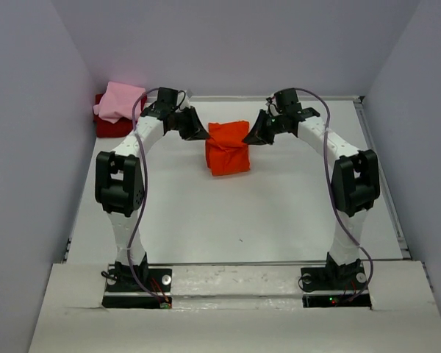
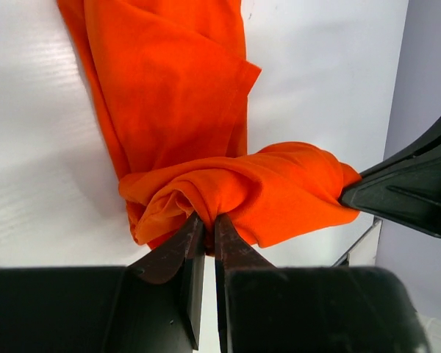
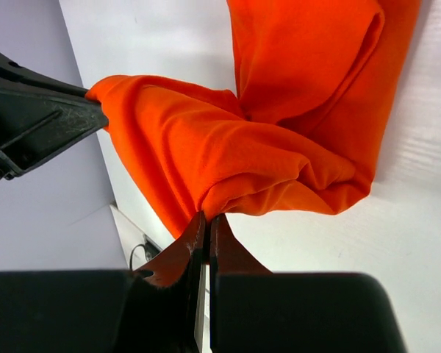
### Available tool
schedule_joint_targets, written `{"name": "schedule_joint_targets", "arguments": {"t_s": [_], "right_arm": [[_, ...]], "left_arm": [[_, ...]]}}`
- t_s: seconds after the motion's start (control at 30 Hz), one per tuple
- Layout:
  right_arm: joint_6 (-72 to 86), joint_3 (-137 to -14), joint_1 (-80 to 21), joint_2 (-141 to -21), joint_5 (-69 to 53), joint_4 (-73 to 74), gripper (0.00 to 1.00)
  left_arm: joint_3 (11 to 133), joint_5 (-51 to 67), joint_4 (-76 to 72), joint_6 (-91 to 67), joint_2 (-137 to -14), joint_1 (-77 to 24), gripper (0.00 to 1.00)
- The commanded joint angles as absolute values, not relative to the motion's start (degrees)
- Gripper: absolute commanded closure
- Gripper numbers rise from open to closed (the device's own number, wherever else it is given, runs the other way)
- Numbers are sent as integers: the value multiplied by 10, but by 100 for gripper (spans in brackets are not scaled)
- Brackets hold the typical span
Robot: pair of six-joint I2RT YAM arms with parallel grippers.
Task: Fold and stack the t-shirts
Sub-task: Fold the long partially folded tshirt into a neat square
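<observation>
Table [image 1: 264, 213]: white matte top, running from wall to wall.
Back wall [image 1: 235, 44]: plain pale grey-lavender panel, meeting the table's far edge.
Side walls: left wall [image 1: 29, 147] and right wall [image 1: 419, 132], the same pale panels, closing in toward the back.
Near edge: white board [image 1: 235, 320] laid across the front.
Light: soft and even, shadows faint.

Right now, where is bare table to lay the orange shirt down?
Free: the wide table stretch between left arm and right arm, nearer than the orange t-shirt; also the strip right of the right arm. Crowded: far left corner, pink t-shirt on dark red t-shirt.
</observation>
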State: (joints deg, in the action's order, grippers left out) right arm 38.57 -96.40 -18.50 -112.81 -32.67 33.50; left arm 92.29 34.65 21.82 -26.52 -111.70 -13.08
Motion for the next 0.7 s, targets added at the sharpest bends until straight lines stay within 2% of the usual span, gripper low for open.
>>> {"name": "schedule_joint_targets", "arguments": {"t_s": [0.0,0.33,0.67], "right_arm": [[362,-1017,-162,-1155,-327,374,100],[356,-1147,-146,-1272,-316,363,100],[395,-1363,-128,-1434,-369,352,100]], "left_arm": [[1011,337,253,-236,-1158,-99,82],[1110,377,258,-234,-1266,-95,76],[1157,384,236,-257,-1316,-93,74]]}}
